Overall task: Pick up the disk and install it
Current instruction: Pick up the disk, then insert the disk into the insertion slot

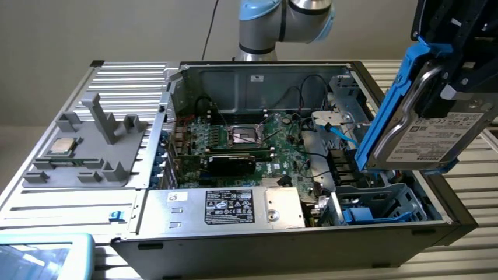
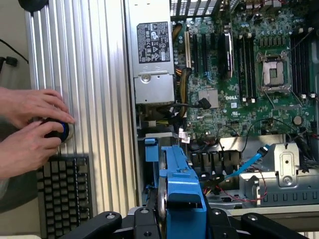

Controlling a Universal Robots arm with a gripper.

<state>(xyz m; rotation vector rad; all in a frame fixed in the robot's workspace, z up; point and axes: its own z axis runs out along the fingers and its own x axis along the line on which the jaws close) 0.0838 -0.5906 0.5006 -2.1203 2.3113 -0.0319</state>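
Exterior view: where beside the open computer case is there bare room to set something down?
Bare ribbed metal table between the grey plastic fixture and the pale blue container; another strip behind the fixture. Crowded: the green motherboard with cables. The claw holds the blue-framed silver disk.

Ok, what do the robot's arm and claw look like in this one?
The arm is built of rounded silver-grey joint sections with glossy light blue caps, on a silver-grey tube. The claw is matt black and angular, with blocky links and round pivot fastenings on each side. I can make out no markings on either.
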